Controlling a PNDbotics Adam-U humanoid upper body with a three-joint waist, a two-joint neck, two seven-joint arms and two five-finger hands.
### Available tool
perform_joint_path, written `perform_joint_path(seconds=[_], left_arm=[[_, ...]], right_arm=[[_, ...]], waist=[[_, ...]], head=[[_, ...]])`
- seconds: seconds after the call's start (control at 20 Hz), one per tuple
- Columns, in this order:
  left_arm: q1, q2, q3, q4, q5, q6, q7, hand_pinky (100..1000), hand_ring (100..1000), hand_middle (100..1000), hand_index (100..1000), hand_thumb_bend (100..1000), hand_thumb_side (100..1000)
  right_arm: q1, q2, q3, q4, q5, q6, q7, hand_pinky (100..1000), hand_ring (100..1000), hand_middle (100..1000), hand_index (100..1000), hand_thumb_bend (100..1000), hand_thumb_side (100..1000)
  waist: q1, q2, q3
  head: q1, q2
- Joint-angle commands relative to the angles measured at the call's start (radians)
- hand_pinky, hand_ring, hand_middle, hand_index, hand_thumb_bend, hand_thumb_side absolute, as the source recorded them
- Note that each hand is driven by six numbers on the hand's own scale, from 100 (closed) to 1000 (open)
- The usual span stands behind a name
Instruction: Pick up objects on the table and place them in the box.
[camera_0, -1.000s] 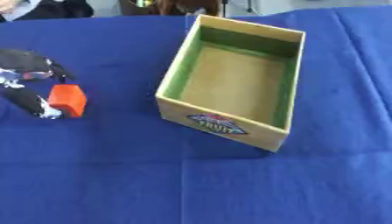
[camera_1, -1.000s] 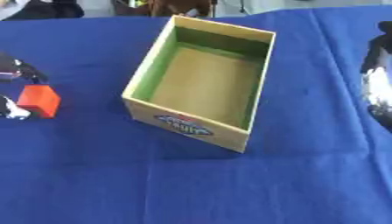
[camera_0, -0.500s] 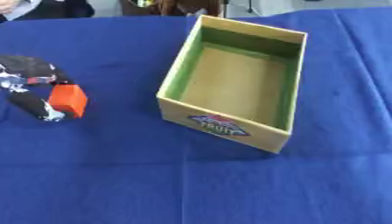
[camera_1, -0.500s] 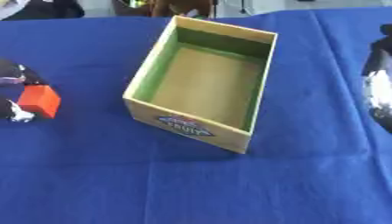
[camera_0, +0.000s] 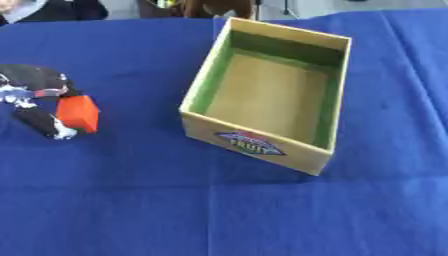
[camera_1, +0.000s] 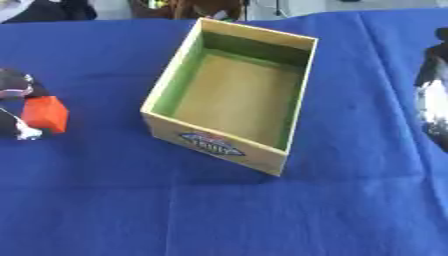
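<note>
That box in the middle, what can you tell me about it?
The box is an open-topped rectangular crate, seemingly cardboard or thin wood, tan outside with green inner walls and a tan floor. Its near end bears a colourful label reading "FRUIT". It stands upright on the blue tablecloth, turned askew, and looks empty. Nothing touches it: the left hand, curled round an orange block, is off to its left.

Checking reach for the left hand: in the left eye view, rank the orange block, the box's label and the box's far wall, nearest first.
1. Orange block, in the left hand.
2. Label, on the box's near wall.
3. Far wall, by the table's back edge.
</note>
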Motion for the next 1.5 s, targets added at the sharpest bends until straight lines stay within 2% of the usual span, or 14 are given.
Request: perform_joint_path(seconds=[0.05,0.1,0.2,0.3,0.35,0.45,0.5,0.55,0.8,1.0,1.5], left_arm=[[-0.008,0.028,0.017,-0.013,-0.01,0.007,0.044,523,589,457,665,270,636],[-0.009,0.029,0.019,-0.015,-0.014,0.011,0.058,498,572,432,643,217,627],[-0.009,0.031,0.022,-0.02,-0.021,0.019,0.082,484,556,406,610,192,627],[-0.013,0.034,0.029,-0.03,-0.022,0.03,0.103,465,536,384,584,112,631],[-0.018,0.035,0.035,-0.039,-0.019,0.037,0.113,457,530,379,579,100,631],[-0.029,0.037,0.046,-0.06,-0.009,0.054,0.128,439,517,368,567,100,616],[-0.036,0.039,0.049,-0.073,-0.004,0.063,0.134,418,502,354,562,100,656],[-0.044,0.038,0.051,-0.088,0.003,0.069,0.139,400,489,352,562,100,570],[-0.108,0.011,0.034,-0.168,0.038,0.072,0.124,375,470,323,555,100,535],[-0.188,-0.065,0.018,-0.198,0.068,0.073,0.099,350,456,312,545,100,536],[-0.359,-0.262,-0.013,-0.148,0.072,0.061,0.072,325,442,302,527,100,542]], right_arm=[[-0.004,-0.009,-0.011,-0.015,0.004,0.004,-0.001,735,670,610,799,100,591],[-0.004,-0.009,-0.011,-0.015,0.004,0.005,-0.002,735,670,610,799,100,590],[-0.003,-0.009,-0.011,-0.015,0.003,0.006,-0.002,735,670,610,799,100,590],[-0.001,-0.01,-0.012,-0.015,0.003,0.007,-0.001,735,670,610,797,100,589],[0.0,-0.01,-0.012,-0.015,0.003,0.008,-0.001,735,670,610,797,100,589],[0.003,-0.011,-0.012,-0.015,0.003,0.009,-0.002,735,670,610,796,100,589],[0.004,-0.012,-0.013,-0.015,0.003,0.009,-0.002,735,670,610,796,100,589],[0.005,-0.012,-0.014,-0.015,0.004,0.01,-0.003,735,670,610,796,100,587],[0.008,-0.014,-0.011,-0.015,0.002,0.011,0.001,736,671,609,796,100,587],[0.01,-0.013,-0.01,-0.015,-0.002,0.011,0.003,736,671,609,796,100,588],[0.008,-0.009,-0.008,-0.015,-0.017,0.012,0.009,737,673,609,798,100,586]], waist=[[0.0,-0.028,0.003],[0.0,-0.029,0.003],[0.001,-0.031,0.004],[0.002,-0.034,0.005],[0.002,-0.035,0.006],[0.004,-0.037,0.008],[0.005,-0.038,0.009],[0.006,-0.04,0.01],[0.01,-0.047,0.013],[0.011,-0.056,0.011],[0.023,-0.065,-0.008]], head=[[0.002,-0.01],[0.002,-0.01],[0.001,-0.009],[0.0,-0.007],[-0.001,-0.006],[-0.003,-0.003],[-0.004,-0.001],[-0.005,0.001],[-0.012,0.009],[-0.01,0.013],[0.002,0.016]])
